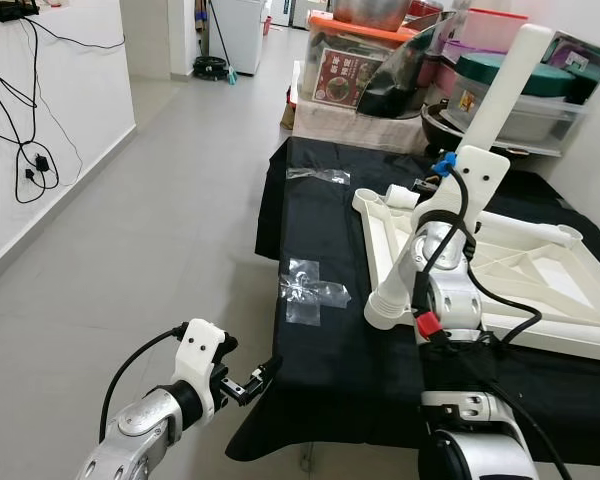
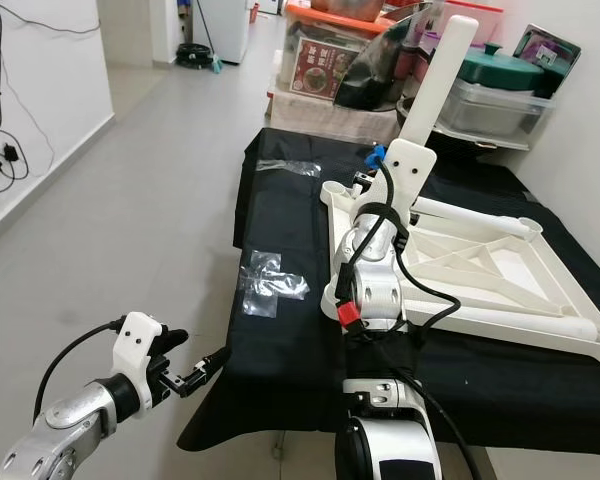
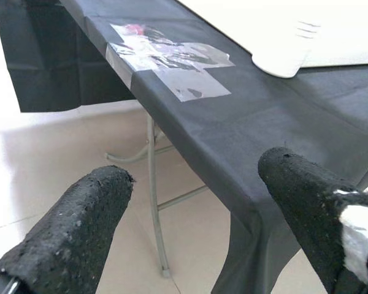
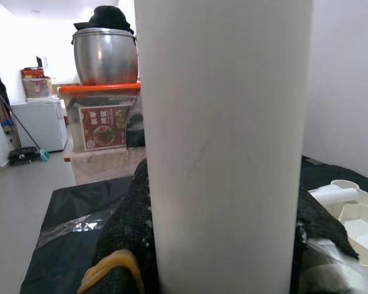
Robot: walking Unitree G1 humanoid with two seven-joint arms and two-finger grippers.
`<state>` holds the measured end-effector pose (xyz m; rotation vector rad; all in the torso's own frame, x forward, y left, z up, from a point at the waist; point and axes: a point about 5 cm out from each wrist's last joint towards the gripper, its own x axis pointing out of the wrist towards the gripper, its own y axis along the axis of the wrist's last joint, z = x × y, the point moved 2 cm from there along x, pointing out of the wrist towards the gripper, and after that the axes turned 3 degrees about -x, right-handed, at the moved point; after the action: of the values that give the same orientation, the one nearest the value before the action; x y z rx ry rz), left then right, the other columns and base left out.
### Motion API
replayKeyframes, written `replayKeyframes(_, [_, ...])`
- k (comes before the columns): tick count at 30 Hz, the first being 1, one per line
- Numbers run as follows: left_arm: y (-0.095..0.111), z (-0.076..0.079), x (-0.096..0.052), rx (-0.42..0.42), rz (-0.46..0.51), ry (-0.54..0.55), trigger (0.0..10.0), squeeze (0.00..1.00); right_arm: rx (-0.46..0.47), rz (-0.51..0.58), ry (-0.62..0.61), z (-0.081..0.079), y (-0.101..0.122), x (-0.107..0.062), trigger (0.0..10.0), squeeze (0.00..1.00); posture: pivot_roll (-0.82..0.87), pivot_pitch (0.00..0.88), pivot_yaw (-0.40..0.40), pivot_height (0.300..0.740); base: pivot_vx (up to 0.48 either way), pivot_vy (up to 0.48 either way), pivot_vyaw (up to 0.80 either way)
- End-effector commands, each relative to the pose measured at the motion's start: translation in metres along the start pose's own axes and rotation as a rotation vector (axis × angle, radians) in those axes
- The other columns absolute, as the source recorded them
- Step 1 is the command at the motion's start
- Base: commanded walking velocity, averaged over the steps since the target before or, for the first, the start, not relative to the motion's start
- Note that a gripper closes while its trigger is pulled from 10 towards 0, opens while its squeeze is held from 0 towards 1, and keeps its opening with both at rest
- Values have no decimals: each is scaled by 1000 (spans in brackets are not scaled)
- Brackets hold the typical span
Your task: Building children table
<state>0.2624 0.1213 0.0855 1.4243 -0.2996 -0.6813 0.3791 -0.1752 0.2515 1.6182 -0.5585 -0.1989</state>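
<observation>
Here, in the eye views, the right claw grips a long white plastic table leg tilted above the upside-down white plastic tabletop lying on the black-draped counter. In the left wrist view, the left claw gapes apart beside the counter's edge.

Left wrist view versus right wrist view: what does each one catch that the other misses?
The left wrist view alone looks past the open left gripper to a thin metal table leg and pale floor. The right wrist view alone has the right gripper clamped on a long white plastic table leg, with a steel cooking pot behind. Both share the black cloth-covered table with clear tape patches and part of the upturned white plastic tabletop.
</observation>
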Motion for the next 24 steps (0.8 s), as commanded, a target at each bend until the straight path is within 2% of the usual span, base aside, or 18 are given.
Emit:
replayKeyframes(1, [-2,3,3,9,-9,-15,10000,0,23,-102,-41,11,-21,-1,10000,0,-4,0,-120,740,0,0,0])
replayKeyframes(24, [-2,2,2,14,-10,-16,10000,0,47,-101,-50,9,-17,-6,10000,0,-1,0,-116,740,0,0,0])
